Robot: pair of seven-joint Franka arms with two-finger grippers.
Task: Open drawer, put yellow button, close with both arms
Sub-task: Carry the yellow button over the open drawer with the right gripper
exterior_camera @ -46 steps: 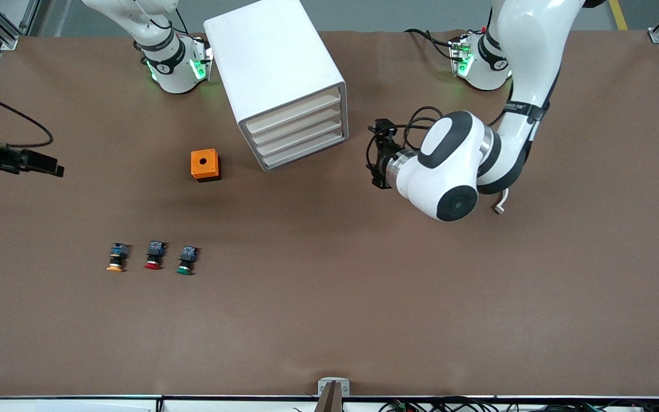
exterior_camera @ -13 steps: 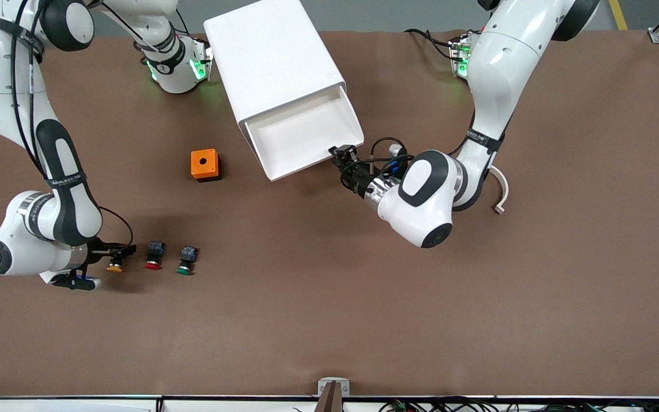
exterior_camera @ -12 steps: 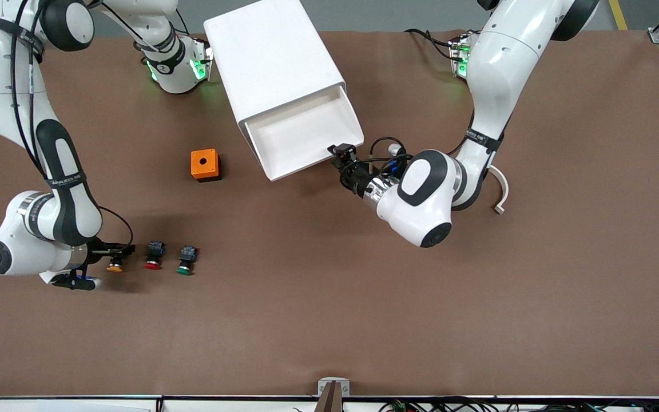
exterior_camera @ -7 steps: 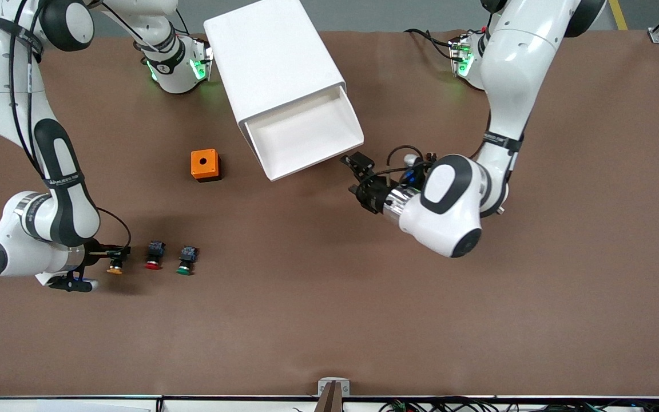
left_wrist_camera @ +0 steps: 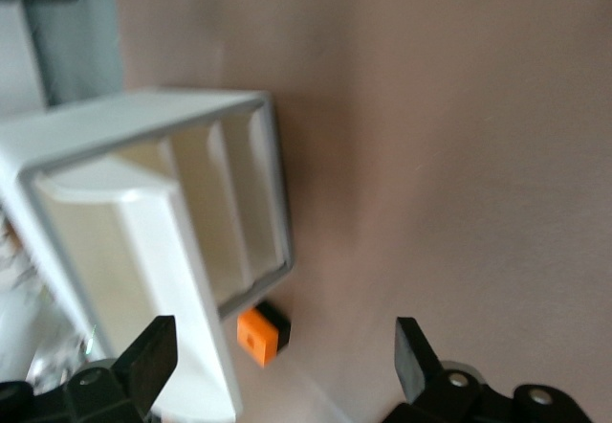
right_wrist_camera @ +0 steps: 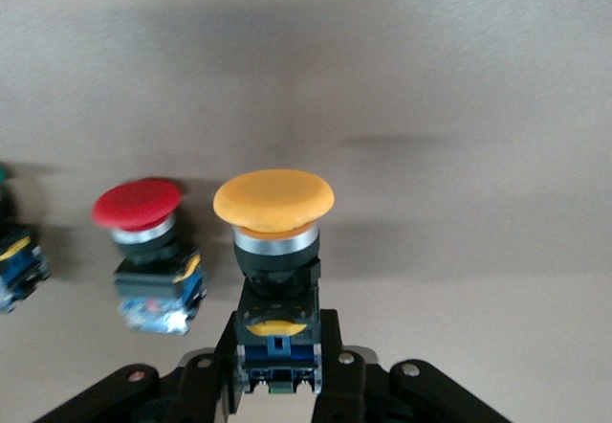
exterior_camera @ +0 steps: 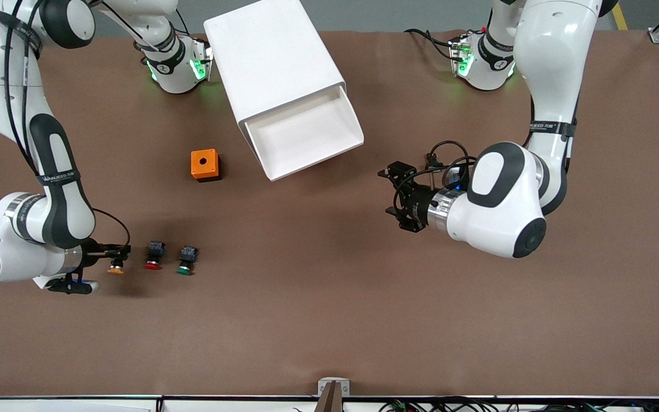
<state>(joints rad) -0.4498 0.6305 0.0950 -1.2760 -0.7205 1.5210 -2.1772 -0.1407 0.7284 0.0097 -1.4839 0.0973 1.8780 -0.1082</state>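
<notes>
The right gripper (exterior_camera: 116, 252), at the lower left of the front view, is clenched on the yellow button (exterior_camera: 115, 265) beside the red button (exterior_camera: 153, 256). At the upper centre the drawer (exterior_camera: 305, 136) stands pulled out; the left gripper (exterior_camera: 393, 198), at centre right, has its jaws released and holds nothing.

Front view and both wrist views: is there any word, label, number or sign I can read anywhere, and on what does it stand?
Black band on the right arm: white lettering, too small to read.
Black band on the left arm: white lettering, too small to read.
Right arm's base: a small dark mark, not readable.
Drawer, orange box, yellow button: no text visible.
</notes>
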